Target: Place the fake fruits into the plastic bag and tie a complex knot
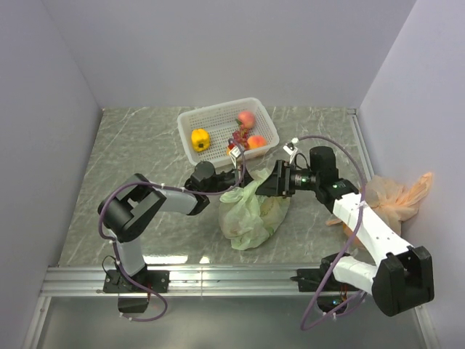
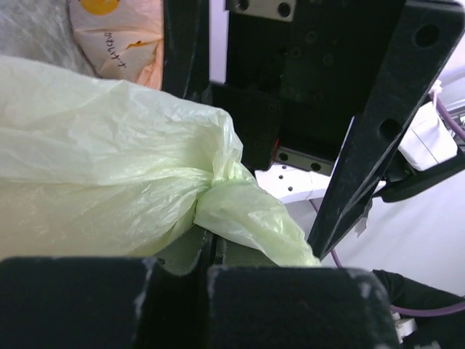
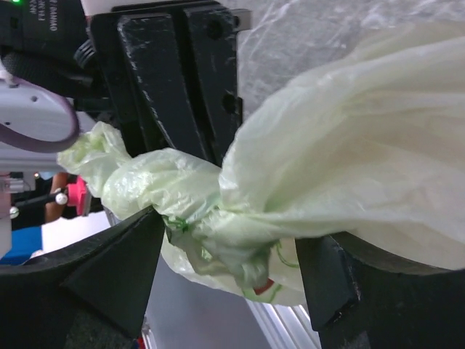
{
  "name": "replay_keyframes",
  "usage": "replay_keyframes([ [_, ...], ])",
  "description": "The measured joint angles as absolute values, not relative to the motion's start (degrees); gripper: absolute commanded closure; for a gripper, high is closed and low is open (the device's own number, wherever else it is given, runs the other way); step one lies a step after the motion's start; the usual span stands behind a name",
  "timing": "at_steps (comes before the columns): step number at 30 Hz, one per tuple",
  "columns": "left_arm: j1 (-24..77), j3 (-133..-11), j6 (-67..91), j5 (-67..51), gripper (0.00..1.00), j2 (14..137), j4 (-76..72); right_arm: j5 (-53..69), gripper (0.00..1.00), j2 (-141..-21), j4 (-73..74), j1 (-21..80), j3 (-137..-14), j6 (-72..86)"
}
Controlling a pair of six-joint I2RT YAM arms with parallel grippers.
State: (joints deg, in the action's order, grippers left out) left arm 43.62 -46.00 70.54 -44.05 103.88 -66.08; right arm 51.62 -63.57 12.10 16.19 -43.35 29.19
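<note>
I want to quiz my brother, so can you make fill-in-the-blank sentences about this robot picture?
The white lattice plastic basket holds peaches, grapes and one glossy ____ fruit.
The left end effector is ____ on the twisted handle of the thin pale green plastic bag.
The right end effector stands ____ around that bag's bunched neck.
The crinkly translucent bag by the right arm is ____.
Missing words: yellow; shut; open; orange.
</note>
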Motion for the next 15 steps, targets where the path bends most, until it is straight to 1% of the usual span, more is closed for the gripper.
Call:
replay_keyframes([
  [10, 43.92, -45.98, 72.31, -46.06, 1.0, 106.41, -71.83, 51.0, 0.22, -65.21, -4.12, 22.37, -37.98, 41.58],
  [15, 43.9, -44.75, 71.26, -46.81, 1.0, 106.45, -72.79, 54.37, 0.22, -68.77, -8.14, 22.65, -37.82, 43.59],
])
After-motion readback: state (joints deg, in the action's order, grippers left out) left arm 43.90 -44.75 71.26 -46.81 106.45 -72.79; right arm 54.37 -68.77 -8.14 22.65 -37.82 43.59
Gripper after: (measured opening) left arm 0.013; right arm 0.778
